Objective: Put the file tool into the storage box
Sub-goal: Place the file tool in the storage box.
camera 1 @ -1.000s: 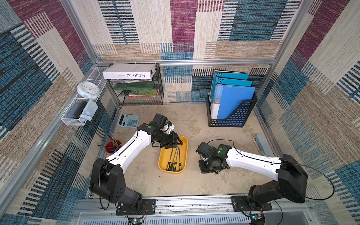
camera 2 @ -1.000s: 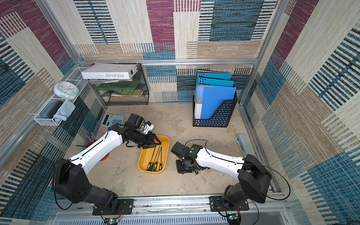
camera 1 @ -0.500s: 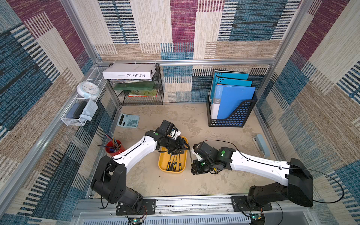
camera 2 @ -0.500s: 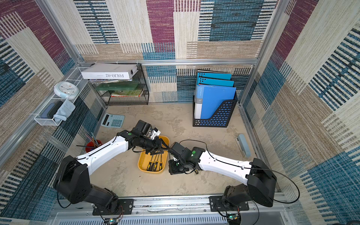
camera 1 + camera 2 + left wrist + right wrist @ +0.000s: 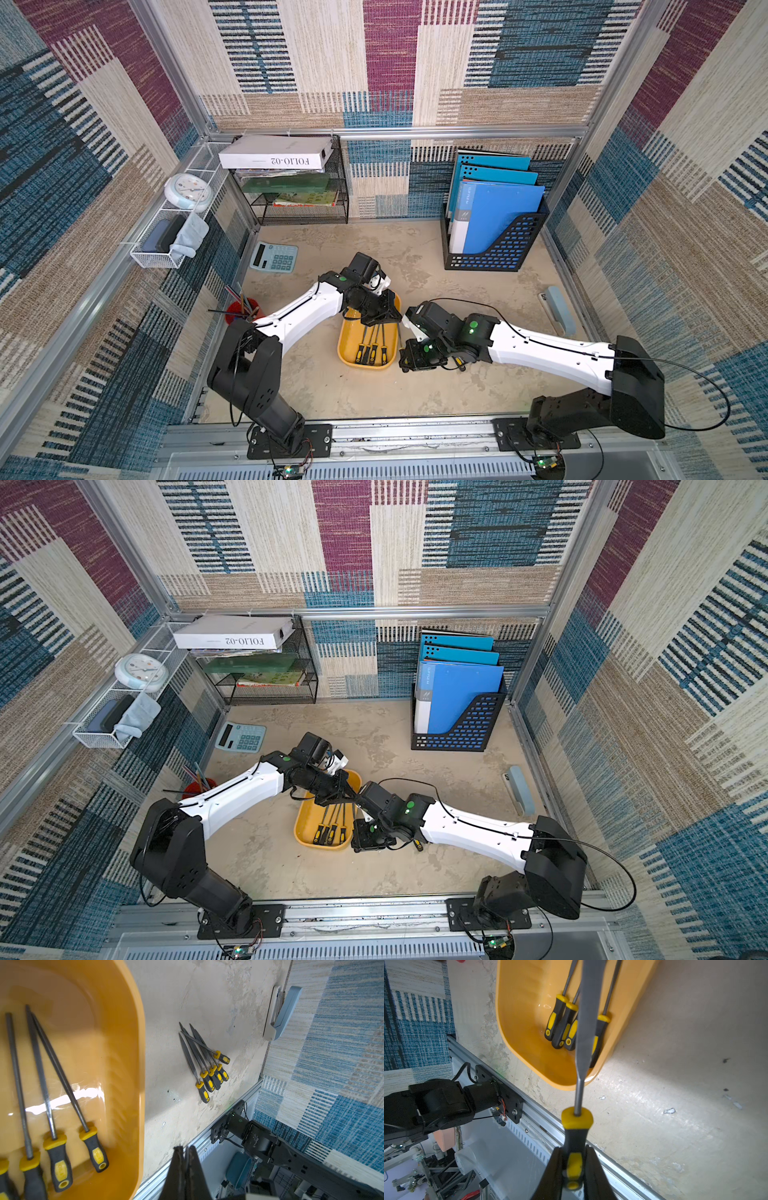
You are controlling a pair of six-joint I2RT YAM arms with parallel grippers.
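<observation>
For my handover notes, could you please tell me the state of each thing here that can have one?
left gripper: shut on the held file, at its blade.
right gripper: shut on the held file, at its handle.
held file: off the table, blade over the tray, not yet inside.
tray: four files lying in it.
loose files: piled on the table, outside the tray.
</observation>
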